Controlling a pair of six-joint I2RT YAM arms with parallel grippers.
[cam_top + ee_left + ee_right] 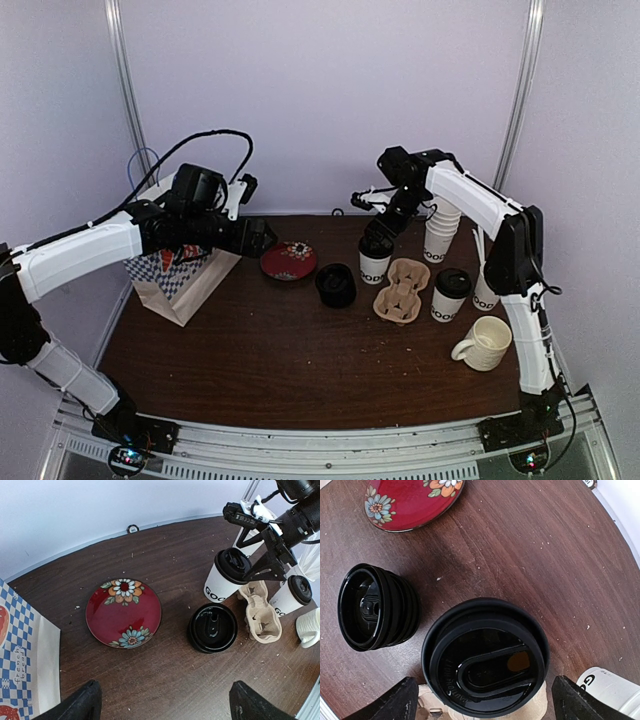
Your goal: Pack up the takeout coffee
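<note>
Brown pulp carrier [401, 290] lies on the worktop [280, 350] between the left cup [375, 262] and the right cup [450, 293], both with black lids. The right jaws are spread wide above the left cup, not pinching it. The left jaws gape open near the paper bag [180, 275].

**Open front, crowded back right**

The near half of the tabletop [280, 370] lies bare at the left and middle — wide passage for either arm. Obstacles line the back: a paper bag [175, 282] far left, then a red plate [289, 261] and a stack of black lids [335, 285] with a gap between them. Further right a lidded cup [374, 262], the pulp carrier [402, 291] and a second lidded cup [449, 296] stand close together, leaving only narrow gaps. Lidless cups [440, 232] wall the rear, and a mug [486, 343] blocks the near right. The right gripper [379, 236], spread wide, hangs just above the first lidded cup.
</note>
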